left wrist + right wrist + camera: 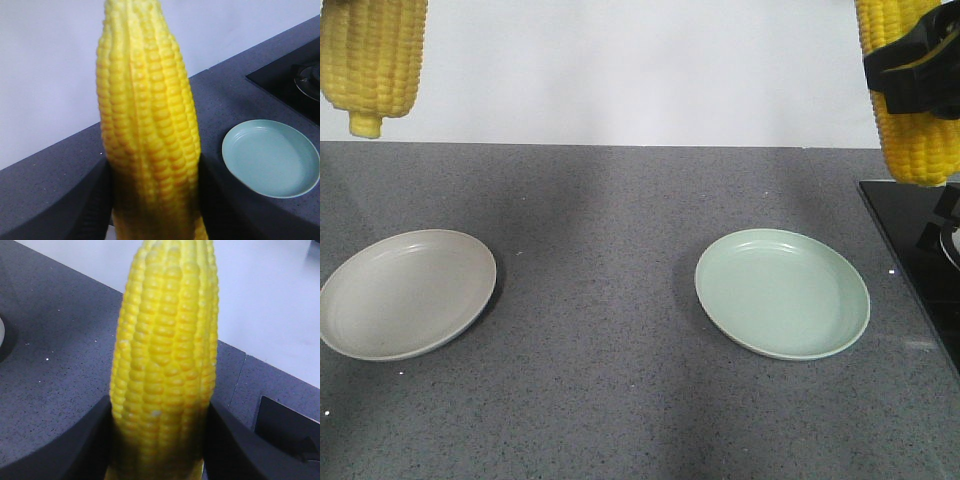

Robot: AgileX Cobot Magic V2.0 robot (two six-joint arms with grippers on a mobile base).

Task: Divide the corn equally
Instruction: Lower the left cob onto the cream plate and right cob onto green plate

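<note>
Front view, left cob: one corn cob (372,58) hangs at 11 o'clock, high above the bench (600,400), pale stub end pointing down; what holds it is cropped out of this view.
Left wrist view: the left gripper (155,200) has its dark jaws pressed against both sides of that cob (147,125), so it is closed on it; the cob stands upright between them.
Grey plate: a bare grey plate (360,320) lies at 9 o'clock on the bench, below and a little inward of the left cob.
Green plate: a bare green plate (840,320) lies at 3 o'clock, well apart from the grey one; the left wrist view also catches it (300,150).
Front view, right cob: a second cob (905,120) hangs at 1 o'clock, with the black right gripper (918,70) clamped round it.
Right wrist view: the jaws grip this cob (167,360) from both sides, holding it upright.
Stove top: a black stove top (910,240) sits at the bench's right edge, just beside the green plate.
Step in hand: both cobs are lifted and carried; neither plate has corn yet.
Next move: likely each arm must bring its cob over its own plate, lower it near the dish, tip it flat and only then part the jaws, so the cob does not roll off the rim.
</note>
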